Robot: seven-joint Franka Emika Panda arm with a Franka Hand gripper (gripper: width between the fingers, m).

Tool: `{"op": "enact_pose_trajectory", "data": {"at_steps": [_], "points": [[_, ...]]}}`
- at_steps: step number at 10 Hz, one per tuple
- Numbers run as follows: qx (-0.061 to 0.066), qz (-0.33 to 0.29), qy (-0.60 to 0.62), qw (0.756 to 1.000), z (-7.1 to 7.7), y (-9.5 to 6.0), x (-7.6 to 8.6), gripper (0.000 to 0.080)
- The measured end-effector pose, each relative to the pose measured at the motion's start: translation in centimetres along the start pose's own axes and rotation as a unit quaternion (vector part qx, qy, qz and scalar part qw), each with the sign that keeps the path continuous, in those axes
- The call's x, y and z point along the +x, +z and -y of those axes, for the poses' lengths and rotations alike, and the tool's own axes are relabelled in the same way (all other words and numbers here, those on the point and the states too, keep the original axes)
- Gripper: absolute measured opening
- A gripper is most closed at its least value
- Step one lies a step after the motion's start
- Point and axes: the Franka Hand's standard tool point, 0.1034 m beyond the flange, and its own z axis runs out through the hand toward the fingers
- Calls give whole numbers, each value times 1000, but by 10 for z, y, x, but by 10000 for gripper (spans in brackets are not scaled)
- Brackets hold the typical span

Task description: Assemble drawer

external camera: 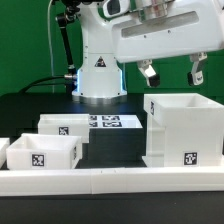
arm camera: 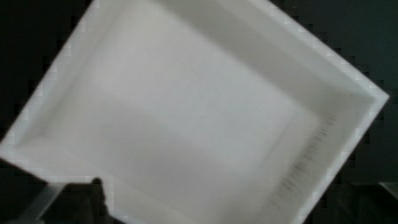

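Note:
The drawer's tall boxy white housing [external camera: 183, 130] stands on the table at the exterior view's right, open side up, with a tag low on its front. My gripper [external camera: 172, 72] hangs just above it with fingers [external camera: 148, 72] spread wide, open and empty, not touching it. In the wrist view the housing [arm camera: 196, 110] fills the picture, seen from above into its hollow, blurred. Two smaller white trays lie at the exterior view's left: one in front [external camera: 45, 153] with a tag on its face, one behind it [external camera: 70, 125].
The marker board [external camera: 108, 122] lies flat between the rear tray and the housing. Long low white border bars [external camera: 110, 182] run along the front. The white robot base [external camera: 100, 72] with a triangle mark stands behind, before a green backdrop.

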Motion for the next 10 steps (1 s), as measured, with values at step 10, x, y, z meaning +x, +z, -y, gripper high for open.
{"op": "enact_pose_trajectory", "data": {"at_steps": [10], "points": [[-55,36,-375,925,-47,-10,26,649]]}}
